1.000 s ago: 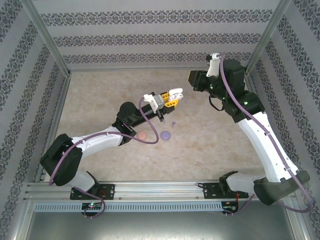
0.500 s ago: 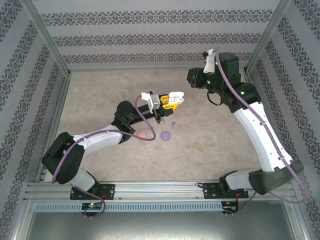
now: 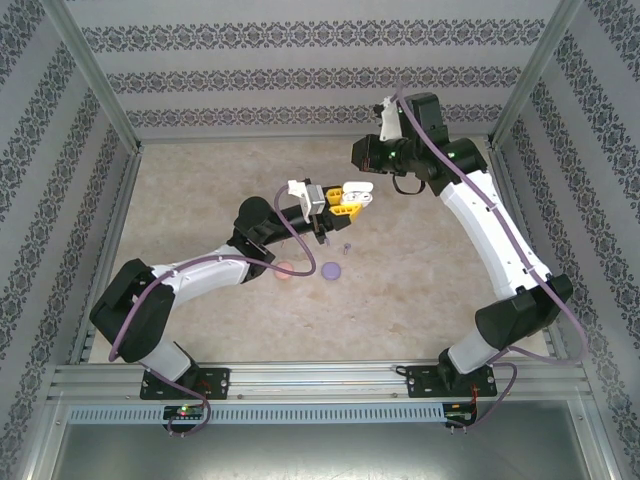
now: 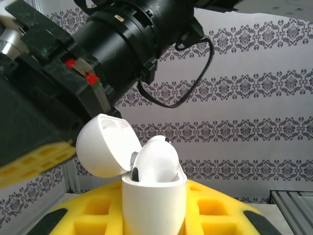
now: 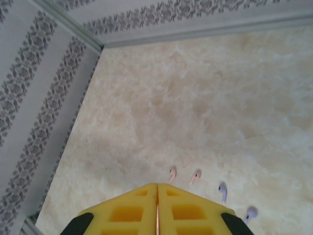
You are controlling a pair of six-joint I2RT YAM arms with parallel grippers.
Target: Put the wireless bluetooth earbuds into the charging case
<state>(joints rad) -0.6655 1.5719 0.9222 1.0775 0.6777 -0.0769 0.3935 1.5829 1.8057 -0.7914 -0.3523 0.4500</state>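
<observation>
My left gripper (image 3: pixel 352 196) is held above the table's middle, shut on an open white charging case (image 4: pixel 154 200). The case stands upright between the yellow fingers (image 4: pixel 215 215), its lid (image 4: pixel 103 145) hinged back to the left. A white earbud (image 4: pixel 157 159) sits in the case, its top sticking out. My right gripper (image 3: pixel 359 158) hovers just behind and above the case, its yellow fingers (image 5: pixel 132 210) shut on nothing. Below it on the table lie two pinkish earbuds (image 5: pixel 172 174) (image 5: pixel 195 177) and two purple earbuds (image 5: pixel 222 192) (image 5: pixel 250 213).
A round pink case (image 3: pixel 284 268) and a round purple case (image 3: pixel 332 269) lie on the table under the left forearm. The right arm's black wrist (image 4: pixel 122 44) looms close above the white case. Patterned walls (image 3: pixel 300 75) and a metal frame enclose the table.
The right arm has swung left and back, bringing its gripper close over the white case. The left gripper has barely shifted and still holds the case.
</observation>
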